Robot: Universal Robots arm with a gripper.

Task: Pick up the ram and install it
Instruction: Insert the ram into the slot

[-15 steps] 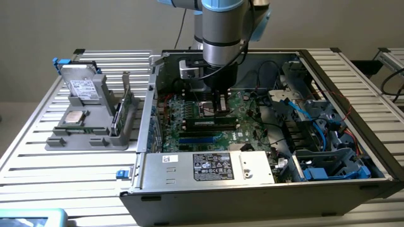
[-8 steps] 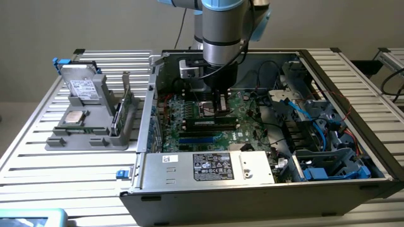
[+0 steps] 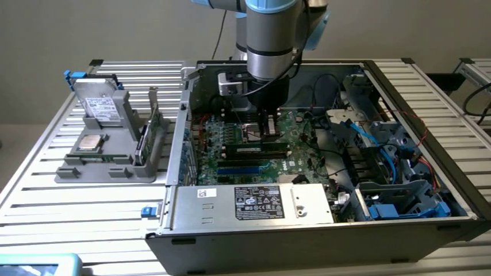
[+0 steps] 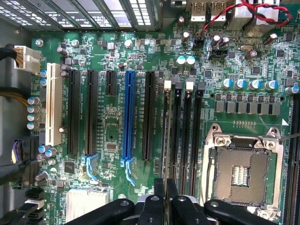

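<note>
- Exterior view: the arm reaches straight down into the open PC case (image 3: 230,253), which sits on the slatted desk (image 3: 46,190).
- The claw (image 3: 268,133) is right over the memory slots in the middle of the motherboard (image 3: 230,167).
- The ram (image 3: 257,150) stands on edge at those slots, pale label facing the camera. The claw's tips meet its top edge about mid-length.
- Can't tell whether the stick is fully seated or just resting in the slot.
- Wrist view: the claw (image 4: 165,183) is pinched almost closed, with just a thin gap between the black fingers (image 4: 160,187). It lines up with the leftmost of the black memory slots, so it looks like a grip on the stick.
- The long blue slot (image 4: 127,112) and the bare CPU socket (image 4: 243,164) sit on either side of that slot bank.
- On the exterior view's left, a grey holder (image 3: 107,167) keeps a hard drive (image 3: 100,106) and an upright green card (image 3: 156,129), well apart from the claw.
</note>
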